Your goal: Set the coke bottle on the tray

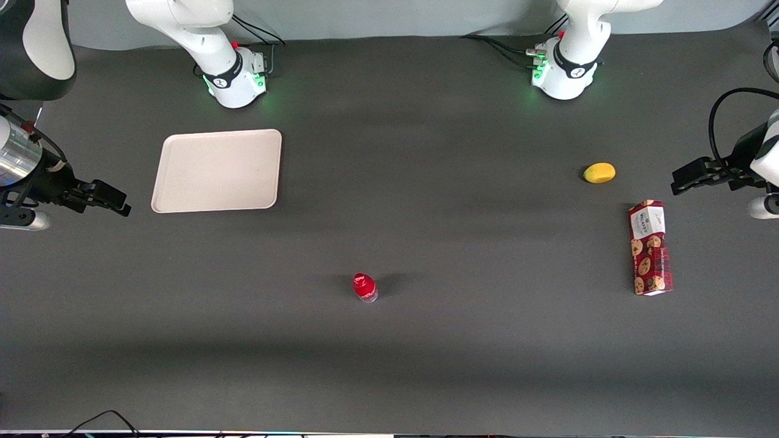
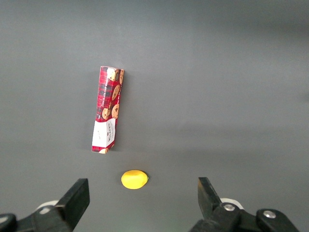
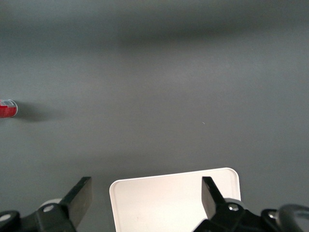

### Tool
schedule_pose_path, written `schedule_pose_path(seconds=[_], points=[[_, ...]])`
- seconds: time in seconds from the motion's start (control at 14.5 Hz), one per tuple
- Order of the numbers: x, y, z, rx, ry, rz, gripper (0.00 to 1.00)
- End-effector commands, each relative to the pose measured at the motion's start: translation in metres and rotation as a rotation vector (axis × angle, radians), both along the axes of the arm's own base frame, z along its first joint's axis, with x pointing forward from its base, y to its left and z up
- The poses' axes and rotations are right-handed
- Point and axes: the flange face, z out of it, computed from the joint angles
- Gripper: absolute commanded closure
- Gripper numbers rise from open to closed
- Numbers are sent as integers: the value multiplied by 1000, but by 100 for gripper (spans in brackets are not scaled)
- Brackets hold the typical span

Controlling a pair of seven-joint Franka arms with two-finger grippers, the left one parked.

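I'm seeing one coke bottle point(image 1: 365, 287) standing upright on the dark matte counter point(image 1: 426, 365): slim, glossy red, red cap, clear base. It is sitting alone about midway along the counter, nearer the front camera than anything else, and nothing is touching it. In the right wrist view only its clear base and a sliver of red point(image 3: 7, 108) are showing, with a soft shadow beside it.

One tray point(image 1: 217, 171) is lying flat toward the working arm's end, farther from the front camera than the bottle and well apart from it. It is a smooth cream plastic rectangle with rounded corners and a low raised rim point(image 3: 174, 178), and its surface is bare.

The gripper point(image 1: 118, 204) is hanging above the counter near the edge at the working arm's end, just beside the tray, its two black fingers point(image 3: 79, 195) spread wide and holding nothing.

Toward the parked arm's end I'm counting two more things: one small yellow lemon-shaped piece point(image 1: 599, 173), rounded and smooth, and one long red cookie box point(image 1: 650, 247) lying flat, printed with cookies and a white label. Neither is lying between bottle and tray.
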Motion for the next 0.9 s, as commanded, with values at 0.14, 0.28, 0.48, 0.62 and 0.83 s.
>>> schedule_pose_path(seconds=[0.14, 0.28, 0.48, 0.62, 0.83], points=[[-1, 94, 13, 16, -4, 175, 0], [-7, 146, 5, 20, 10, 247, 0], [-12, 229, -2, 26, 15, 299, 0], [-19, 297, -10, 70, 35, 252, 0], [-19, 382, -34, 87, 55, 227, 0]])
